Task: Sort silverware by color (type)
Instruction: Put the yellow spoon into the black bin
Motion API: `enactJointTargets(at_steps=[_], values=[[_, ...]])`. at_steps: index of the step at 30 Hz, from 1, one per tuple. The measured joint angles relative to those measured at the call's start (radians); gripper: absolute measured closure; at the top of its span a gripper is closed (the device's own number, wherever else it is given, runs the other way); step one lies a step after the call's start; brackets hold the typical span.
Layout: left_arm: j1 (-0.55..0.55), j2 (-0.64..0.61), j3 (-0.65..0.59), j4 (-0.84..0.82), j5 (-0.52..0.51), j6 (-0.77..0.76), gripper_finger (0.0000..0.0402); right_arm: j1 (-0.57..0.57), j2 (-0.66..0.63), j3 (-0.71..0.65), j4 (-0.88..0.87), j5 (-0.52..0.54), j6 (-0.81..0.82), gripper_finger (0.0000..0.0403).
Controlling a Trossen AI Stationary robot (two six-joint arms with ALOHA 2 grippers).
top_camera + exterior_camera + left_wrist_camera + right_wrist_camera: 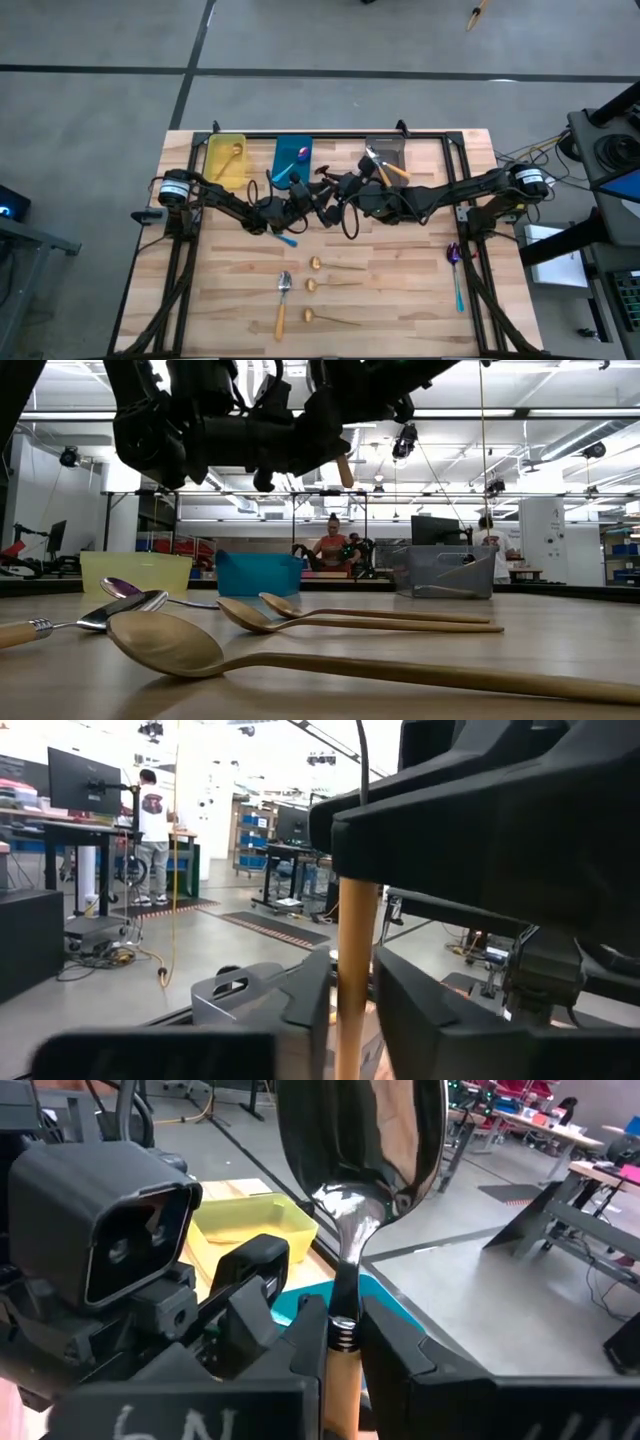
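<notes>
Both arms meet in the air over the middle of the table (400, 300), just in front of the blue bin (292, 155), and this looks like a hand-over of one spoon (362, 1210), silver with an orange handle, from one arm to the other. The right end effector (343, 1342) is closed on the neck of this spoon, where the metal joins the orange handle, so the bowl stands up past its fingers. In the left wrist view the same orange handle runs upright between the fingers of the left end effector (352, 1005); whether they press it or have let go, I cannot tell. I judge the spoon is held high so that the right arm can carry it to the grey bin (385, 152), where two orange-handled pieces already lie. The yellow bin (226, 158) holds a gold spoon and the blue bin a purple one, so each bin takes one type. Not yet sorted on the table are three gold spoons (335, 290), an orange-handled one (283, 303), a purple one (455, 270) near the right edge, and a teal-handled one below the left end effector.
</notes>
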Motion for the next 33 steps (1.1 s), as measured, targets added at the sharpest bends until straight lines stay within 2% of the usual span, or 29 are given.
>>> enactJointTargets(at_steps=[6, 9, 12, 18, 22, 28, 30, 33], values=[[-0.005, -0.008, -0.005, 0.0, 0.003, -0.025, 0.0269, -0.002, -0.044, 0.004, -0.057, 0.0, -0.008, 0.0373], [-0.007, -0.032, -0.023, -0.001, 0.004, -0.026, 0.0242, -0.013, -0.076, 0.067, -0.207, -0.005, 0.023, 0.0373], [-0.007, -0.074, -0.06, -0.004, 0.003, -0.023, 0.0222, -0.05, -0.081, 0.182, -0.43, -0.064, 0.083, 0.0373], [-0.007, -0.228, -0.167, -0.007, 0.003, 0.098, 0.0208, -0.203, -0.046, 0.424, -0.85, -0.327, 0.199, 0.0373], [-0.001, -0.35, -0.242, -0.01, -0.002, 0.181, 0.0208, -0.338, -0.008, 0.524, -1.021, -0.535, 0.244, 0.0373], [0.013, -0.51, -0.325, -0.022, -0.01, 0.278, 0.0208, -0.523, 0.087, 0.598, -1.205, -0.846, 0.281, 0.0373], [0.013, -0.553, -0.352, -0.026, -0.022, 0.285, 0.0207, -0.569, 0.127, 0.617, -1.284, -0.919, 0.279, 0.0372], [0.013, -0.602, -0.384, -0.035, -0.046, 0.294, 0.0207, -0.631, 0.186, 0.649, -1.429, -0.951, 0.255, 0.037]])
